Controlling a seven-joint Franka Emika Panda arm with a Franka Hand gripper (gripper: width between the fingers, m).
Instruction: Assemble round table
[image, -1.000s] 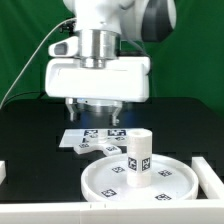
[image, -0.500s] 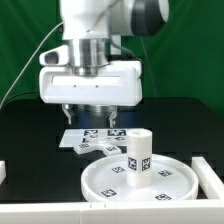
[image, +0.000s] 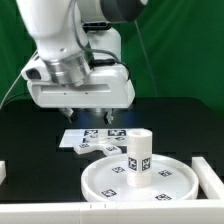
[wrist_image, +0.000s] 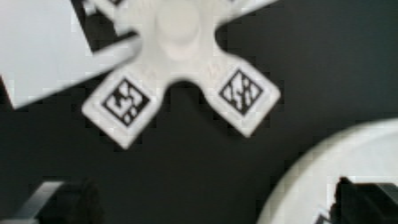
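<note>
The large round disc (image: 97, 182) lies at the front of the black table, and the short thick cylinder (image: 138, 158) stands upright on it. The small cross-shaped piece (image: 88, 148) lies flat just off the disc's rim, toward the exterior view's left. My gripper (image: 88, 116) hangs open and empty above and in front of the cross piece, clear of it. The wrist view shows the cross piece (wrist_image: 178, 60) with two tagged arms, the disc's rim (wrist_image: 329, 165) and my gripper (wrist_image: 214, 205) with dark fingertips (wrist_image: 63, 205) wide apart, nothing between them.
The marker board (image: 100, 132) lies flat behind the cross piece. White blocks stand at the table's edges on the exterior view's left (image: 3, 171) and right (image: 211, 172). A white ledge (image: 40, 214) runs along the front.
The arm has swung toward the exterior view's left and tilted. The gripper has stayed open. The parts have not moved.
</note>
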